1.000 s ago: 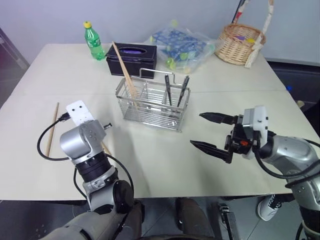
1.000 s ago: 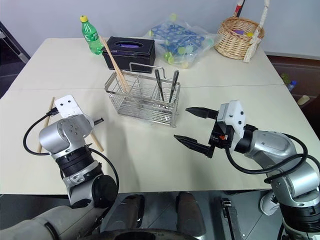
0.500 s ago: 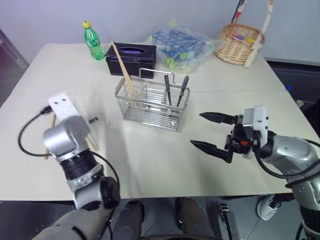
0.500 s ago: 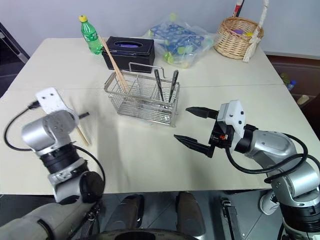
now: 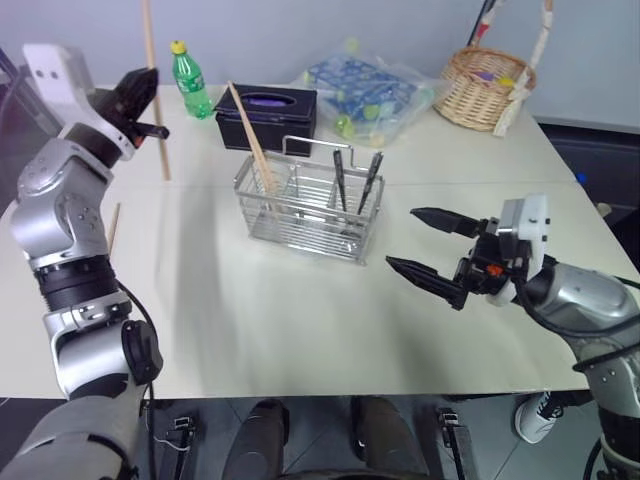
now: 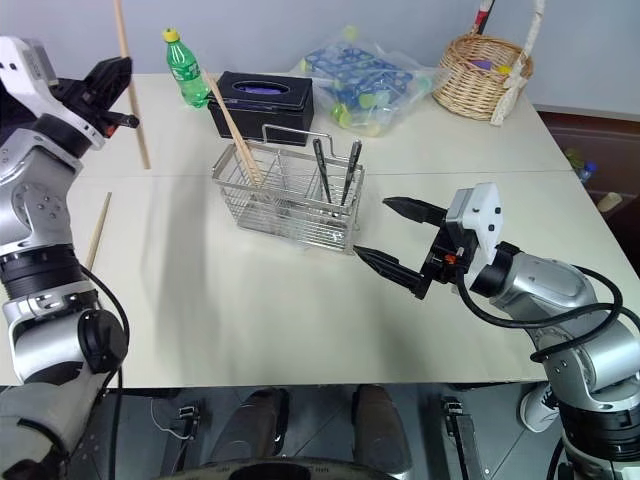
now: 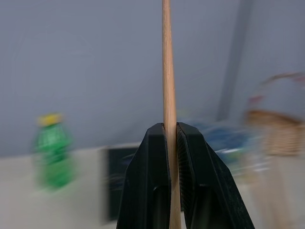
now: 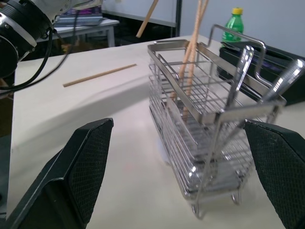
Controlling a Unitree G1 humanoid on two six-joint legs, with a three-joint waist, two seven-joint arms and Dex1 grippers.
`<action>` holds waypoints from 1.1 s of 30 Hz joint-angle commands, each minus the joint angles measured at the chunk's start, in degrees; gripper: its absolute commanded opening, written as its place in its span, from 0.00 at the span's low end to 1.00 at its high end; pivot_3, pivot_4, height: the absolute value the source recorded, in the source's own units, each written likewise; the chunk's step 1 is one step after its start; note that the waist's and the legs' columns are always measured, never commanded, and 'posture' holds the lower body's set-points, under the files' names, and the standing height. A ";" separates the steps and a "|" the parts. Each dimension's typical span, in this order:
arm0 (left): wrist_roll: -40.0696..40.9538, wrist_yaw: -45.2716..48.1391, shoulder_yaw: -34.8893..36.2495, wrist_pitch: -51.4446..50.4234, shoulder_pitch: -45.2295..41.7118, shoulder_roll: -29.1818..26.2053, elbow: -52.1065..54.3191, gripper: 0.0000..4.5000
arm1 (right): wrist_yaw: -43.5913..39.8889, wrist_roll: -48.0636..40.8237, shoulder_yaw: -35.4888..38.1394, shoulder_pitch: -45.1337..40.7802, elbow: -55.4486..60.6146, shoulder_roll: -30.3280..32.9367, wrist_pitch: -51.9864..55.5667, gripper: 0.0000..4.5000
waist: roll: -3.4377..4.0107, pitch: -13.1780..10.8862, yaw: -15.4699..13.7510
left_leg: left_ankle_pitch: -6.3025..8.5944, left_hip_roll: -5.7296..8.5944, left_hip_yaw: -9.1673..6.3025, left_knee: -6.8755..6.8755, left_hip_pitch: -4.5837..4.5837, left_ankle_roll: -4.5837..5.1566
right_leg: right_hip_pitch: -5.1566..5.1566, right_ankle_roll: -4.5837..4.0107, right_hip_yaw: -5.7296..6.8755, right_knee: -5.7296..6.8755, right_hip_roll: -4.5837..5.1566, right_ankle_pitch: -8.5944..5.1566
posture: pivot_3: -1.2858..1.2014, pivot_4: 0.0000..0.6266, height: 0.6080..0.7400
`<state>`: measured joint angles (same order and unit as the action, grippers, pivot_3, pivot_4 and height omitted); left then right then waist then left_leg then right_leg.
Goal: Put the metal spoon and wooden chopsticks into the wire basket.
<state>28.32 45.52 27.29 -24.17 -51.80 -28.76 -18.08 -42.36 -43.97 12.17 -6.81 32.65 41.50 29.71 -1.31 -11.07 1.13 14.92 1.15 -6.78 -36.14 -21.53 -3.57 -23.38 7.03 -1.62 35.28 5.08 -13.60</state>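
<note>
Left tool (image 7: 170, 138) clamped on one upright wooden chopstick (image 5: 153, 90) above the desk (image 5: 300, 310). Right tool (image 5: 425, 245) wide open, empty, beside wire basket (image 5: 305, 205); another chopstick (image 6: 97, 230) lies on desk.

No readable text, brand, number or sign anywhere. Label band on the green bottle (image 5: 186, 82) too small to make out, possibly printed, with no letters resolving. Black tissue box (image 5: 266, 111) plain on its visible faces. Clear bag of coloured pieces (image 5: 365, 88) without legible print. White wrist housings blank.
</note>
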 commanded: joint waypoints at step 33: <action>7.40 11.69 -8.52 12.33 -2.27 12.13 -11.96 0.02 | 3.53 2.39 0.25 0.19 3.11 -2.96 -2.54 1.00 | 0.00 0.00 -0.34 | 0.00 0.01 -0.01 -0.05 0.02 0.02 | 0.02 0.01 -0.01 0.10 -0.01 0.00 | 0.52 0.24 1.00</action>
<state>35.51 57.25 19.17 -12.15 -53.59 -16.26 -33.09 -38.83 -41.30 11.73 -5.94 34.58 38.93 28.16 -1.31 -11.07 0.78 14.93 1.15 -6.79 -36.19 -21.51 -3.55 -23.36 7.03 -1.62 35.38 5.07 -13.60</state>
